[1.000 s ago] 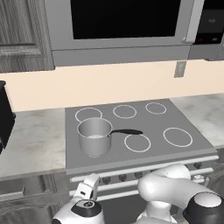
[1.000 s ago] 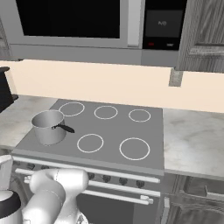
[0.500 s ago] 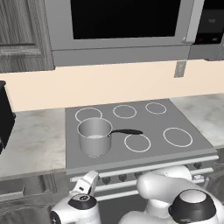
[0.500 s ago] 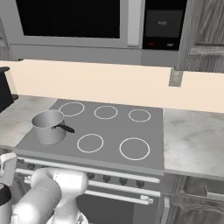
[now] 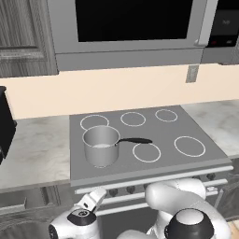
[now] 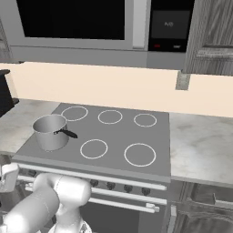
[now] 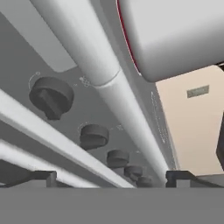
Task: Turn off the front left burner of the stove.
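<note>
The gripper [image 7: 111, 177] is wide open and holds nothing, down by the stove's [image 5: 186, 158] dark knobs [image 7: 51, 96]. A steel pot [image 5: 101, 145] sits on the front left burner [image 6: 49, 139], at 9 o'clock on the cooktop.

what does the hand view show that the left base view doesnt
Hand view alone: a close look from low down at the stove's control panel, with the nearest knob large and more knobs receding behind it, silver front bars crossing the picture, and the claw with its dark tips standing wide apart, holding nothing.

Left base view alone: the cooktop from above, with the white rings, and the microwave.

Both: the stove front with its row of knobs, and the saucepan.
</note>
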Tool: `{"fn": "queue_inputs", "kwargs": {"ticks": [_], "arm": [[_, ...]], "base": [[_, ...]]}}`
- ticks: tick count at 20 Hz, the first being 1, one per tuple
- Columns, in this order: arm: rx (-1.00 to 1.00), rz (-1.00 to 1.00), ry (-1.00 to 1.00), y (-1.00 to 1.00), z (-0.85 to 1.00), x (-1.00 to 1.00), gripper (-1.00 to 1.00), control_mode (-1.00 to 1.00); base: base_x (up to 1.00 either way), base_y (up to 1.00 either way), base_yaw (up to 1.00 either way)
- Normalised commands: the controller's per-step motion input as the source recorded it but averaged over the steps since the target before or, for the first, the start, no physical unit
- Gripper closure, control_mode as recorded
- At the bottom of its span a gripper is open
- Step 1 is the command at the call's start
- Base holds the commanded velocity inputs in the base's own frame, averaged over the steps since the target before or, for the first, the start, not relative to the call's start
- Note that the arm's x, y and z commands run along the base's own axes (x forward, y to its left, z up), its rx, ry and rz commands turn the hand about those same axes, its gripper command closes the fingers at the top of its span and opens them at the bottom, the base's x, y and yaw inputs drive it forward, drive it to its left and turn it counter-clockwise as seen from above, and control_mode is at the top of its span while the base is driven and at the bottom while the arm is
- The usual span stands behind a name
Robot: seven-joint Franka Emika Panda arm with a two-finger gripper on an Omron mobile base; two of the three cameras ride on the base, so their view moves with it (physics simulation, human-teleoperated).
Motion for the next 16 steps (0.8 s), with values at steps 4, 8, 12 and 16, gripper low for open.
{"fn": "queue_inputs", "kwargs": {"ticks": [4,8,12,16], "arm": [[0.07,-0.02,-0.18,0.21,-0.06,0.0,-1.0,-1.0],[0.03,0.04,-0.17,0.1,0.0,0.1,-1.0,-1.0],[0.05,0.13,-0.09,0.0,0.0,0.22,-1.0,-1.0],[0.05,0.17,-0.06,0.0,0.0,0.18,-1.0,-1.0]], "base": [[0.0,0.0,0.0],[0.0,0.0,0.0],[0.0,0.0,0.0],[0.0,0.0,0.0]]}}
